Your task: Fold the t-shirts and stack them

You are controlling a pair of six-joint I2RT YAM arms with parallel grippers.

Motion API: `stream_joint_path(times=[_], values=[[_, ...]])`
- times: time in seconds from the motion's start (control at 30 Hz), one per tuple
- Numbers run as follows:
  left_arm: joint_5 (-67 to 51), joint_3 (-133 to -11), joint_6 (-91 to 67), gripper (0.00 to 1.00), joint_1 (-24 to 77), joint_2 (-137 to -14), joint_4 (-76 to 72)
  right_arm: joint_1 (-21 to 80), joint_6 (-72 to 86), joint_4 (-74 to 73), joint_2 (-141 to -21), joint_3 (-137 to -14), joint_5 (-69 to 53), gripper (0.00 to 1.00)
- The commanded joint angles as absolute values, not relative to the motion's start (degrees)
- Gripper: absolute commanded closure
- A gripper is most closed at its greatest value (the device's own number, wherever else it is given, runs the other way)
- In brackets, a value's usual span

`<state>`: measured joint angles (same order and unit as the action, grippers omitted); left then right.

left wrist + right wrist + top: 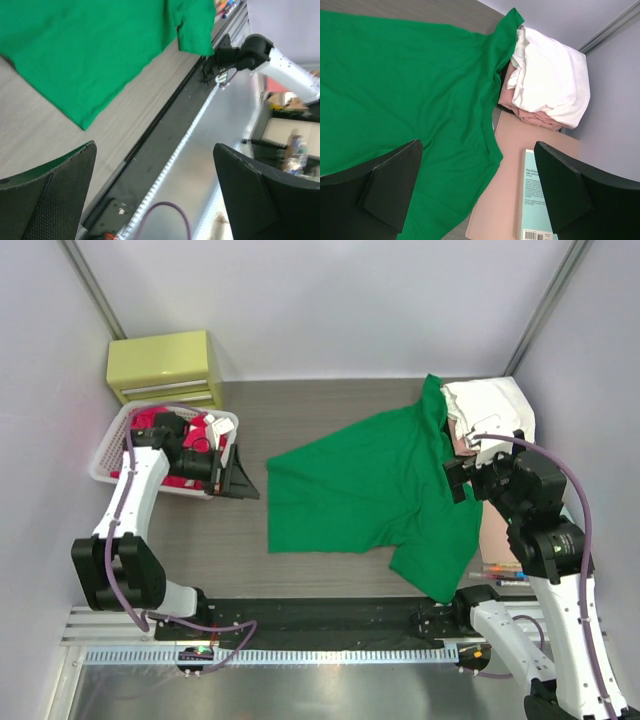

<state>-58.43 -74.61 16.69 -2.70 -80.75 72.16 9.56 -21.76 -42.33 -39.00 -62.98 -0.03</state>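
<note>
Green t-shirt [360,490] spread on tabletop [300,410] — my left claw [245,475] apart by basket [110,455], right claw [452,478] apart at its edge.

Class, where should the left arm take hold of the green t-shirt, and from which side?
Probably take the green t-shirt by a corner of its left edge, coming from the left with the open left gripper. That edge lies flat and free on the table; the opposite side is draped against the white folded stack.
</note>
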Motion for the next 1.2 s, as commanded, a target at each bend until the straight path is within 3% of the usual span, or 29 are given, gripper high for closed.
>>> stream_joint_path(times=[0.0,0.13,0.5,0.63,0.9,1.17], values=[[-53.8,-67.6,2.5,0.00,-2.4,-80.0,60.2,9.3,-22.3,-39.3,-36.9,-65.0,1.1,0.00],[-49.7,-60.7,-5.0,0.00,3.0,-78.0,47.9,9.4,-22.2,-37.3,-37.0,-62.7,1.3,0.00],[-42.7,-54.0,-5.6,0.00,10.2,-88.2,40.1,9.0,-20.7,-33.9,-37.4,-58.4,1.4,0.00],[-33.7,-55.6,-7.5,0.00,10.1,-93.0,37.6,9.0,-21.4,-34.0,-36.2,-57.6,1.8,0.00],[-34.9,-54.5,-10.0,0.00,10.7,-95.5,36.6,9.1,-20.9,-33.3,-36.9,-56.9,2.1,0.00],[-37.7,-54.2,-10.3,0.00,17.4,-99.0,35.1,9.1,-20.9,-31.6,-38.3,-56.5,2.5,0.00]])
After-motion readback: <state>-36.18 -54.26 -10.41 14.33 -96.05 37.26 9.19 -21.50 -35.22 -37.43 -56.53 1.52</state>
